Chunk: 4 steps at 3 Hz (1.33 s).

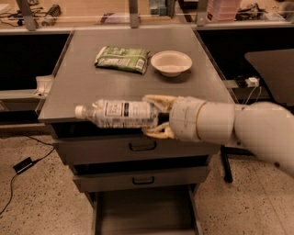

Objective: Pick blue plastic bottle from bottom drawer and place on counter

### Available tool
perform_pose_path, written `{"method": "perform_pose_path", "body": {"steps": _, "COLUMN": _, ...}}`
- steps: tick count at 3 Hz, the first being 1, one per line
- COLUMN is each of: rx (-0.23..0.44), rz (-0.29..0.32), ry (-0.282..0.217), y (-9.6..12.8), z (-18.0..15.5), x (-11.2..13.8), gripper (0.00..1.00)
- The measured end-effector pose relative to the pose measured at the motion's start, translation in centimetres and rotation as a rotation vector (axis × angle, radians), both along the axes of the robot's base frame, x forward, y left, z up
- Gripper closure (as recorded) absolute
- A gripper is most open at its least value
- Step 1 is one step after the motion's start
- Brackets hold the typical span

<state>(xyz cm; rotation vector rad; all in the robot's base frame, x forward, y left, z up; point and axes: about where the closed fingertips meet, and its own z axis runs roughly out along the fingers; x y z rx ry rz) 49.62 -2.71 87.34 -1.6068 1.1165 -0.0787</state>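
Note:
The blue plastic bottle (120, 114) is a clear pale bottle with a whitish label and light cap. It lies sideways in the air, cap to the left, at the height of the counter's front edge. My gripper (156, 115) is shut on its base end, one cream finger above and one below. The white arm reaches in from the right. The counter (92, 87) is a flat grey cabinet top. The bottom drawer (142, 212) stands pulled open at the bottom of the view, with only its bare floor showing.
A green-and-white snack packet (123, 59) and a white bowl (171, 63) sit on the back half of the counter. Two shallower drawers with dark handles (142, 147) are below the top. A wooden workbench (92, 13) runs behind. A black cable lies on the floor at left.

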Motion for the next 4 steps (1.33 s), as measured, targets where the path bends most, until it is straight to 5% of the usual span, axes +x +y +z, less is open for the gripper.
{"method": "perform_pose_path", "body": {"steps": 1, "rx": 0.063, "rz": -0.081, "ry": 0.049, "y": -0.1, "z": 4.1, "x": 4.9, "gripper": 1.0}}
{"method": "perform_pose_path", "body": {"steps": 2, "rx": 0.041, "rz": -0.173, "ry": 0.071, "y": -0.5, "z": 7.1, "x": 9.4, "gripper": 1.0}}
{"method": "perform_pose_path", "body": {"steps": 3, "rx": -0.059, "rz": -0.273, "ry": 0.141, "y": -3.0, "z": 5.8, "x": 13.8, "gripper": 1.0}}
{"method": "perform_pose_path", "body": {"steps": 4, "rx": -0.073, "rz": -0.365, "ry": 0.363, "y": -4.4, "z": 1.0, "x": 18.4, "gripper": 1.0}}
